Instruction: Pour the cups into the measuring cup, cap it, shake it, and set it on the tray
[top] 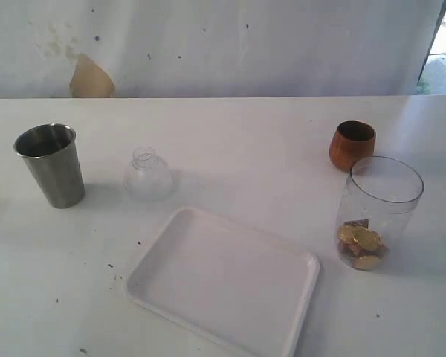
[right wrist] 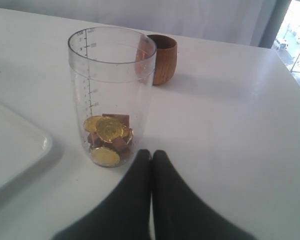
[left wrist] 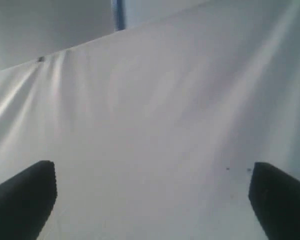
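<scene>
The clear measuring cup (top: 379, 212) stands at the right of the table with gold coins and brown pieces in its bottom. Just behind it sits the brown wooden cup (top: 351, 145). The steel tumbler (top: 50, 165) stands upright at the far left. The white tray (top: 223, 282) lies bare at the front middle. The frosted plastic cup is out of view. Neither gripper shows in the exterior view. My right gripper (right wrist: 151, 154) is shut on nothing, its tips well short of the measuring cup (right wrist: 111, 95), with the wooden cup (right wrist: 162, 59) beyond. My left gripper (left wrist: 152, 200) is open, raised high and facing the pale wall.
A small clear dome-shaped lid (top: 148, 175) rests on the table between the tumbler and the tray. A corner of the tray (right wrist: 15, 145) shows next to the measuring cup in the right wrist view. A pale wall backs the table's far edge.
</scene>
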You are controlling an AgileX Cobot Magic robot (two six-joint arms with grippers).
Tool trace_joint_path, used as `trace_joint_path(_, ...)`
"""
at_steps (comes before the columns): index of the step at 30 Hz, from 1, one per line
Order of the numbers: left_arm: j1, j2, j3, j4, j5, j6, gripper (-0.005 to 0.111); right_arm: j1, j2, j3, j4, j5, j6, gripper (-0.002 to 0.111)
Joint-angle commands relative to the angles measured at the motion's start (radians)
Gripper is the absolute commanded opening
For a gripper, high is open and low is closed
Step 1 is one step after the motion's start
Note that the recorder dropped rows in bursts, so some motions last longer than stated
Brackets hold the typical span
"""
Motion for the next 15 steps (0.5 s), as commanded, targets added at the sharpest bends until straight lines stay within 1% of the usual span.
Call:
trace_joint_path(1, -0.005, -0.019, 0.022, 0.118, 0.009, -0.096, 0.105, -0.001, -0.007, 0.004, 0.003, -0.009, -0.004, 0.000)
trace_joint_path(4, -0.003, -0.022, 0.023, 0.111, 0.073, -0.136, 0.105, 0.003, 0.006, 0.004, 0.003, -0.011, -0.004, 0.000)
trace_joint_path(5, -0.003, -0.022, 0.028, 0.114, 0.086, -0.168, 0.105, 0.003, 0.006, 0.004, 0.003, -0.011, -0.004, 0.000)
trace_joint_path(7, -0.003, -0.022, 0.034, 0.124, 0.104, -0.179, 0.105, 0.003, 0.006, 0.004, 0.003, -0.011, -0.004, 0.000)
trace_joint_path(11, -0.005, -0.022, 0.034, 0.124, 0.207, -0.208, 0.105, 0.003, 0.006, 0.004, 0.003, -0.011, -0.004, 0.000)
trace_joint_path(14, -0.005, -0.022, 0.034, 0.122, 0.207, -0.212, 0.105, 0.003, 0.006, 0.004, 0.003, -0.011, -0.004, 0.000)
trace_joint_path(15, -0.005, -0.022, 0.034, 0.122, 0.192, -0.240, 0.105, 0.003, 0.006, 0.004, 0.003, -0.011, -0.004, 0.000)
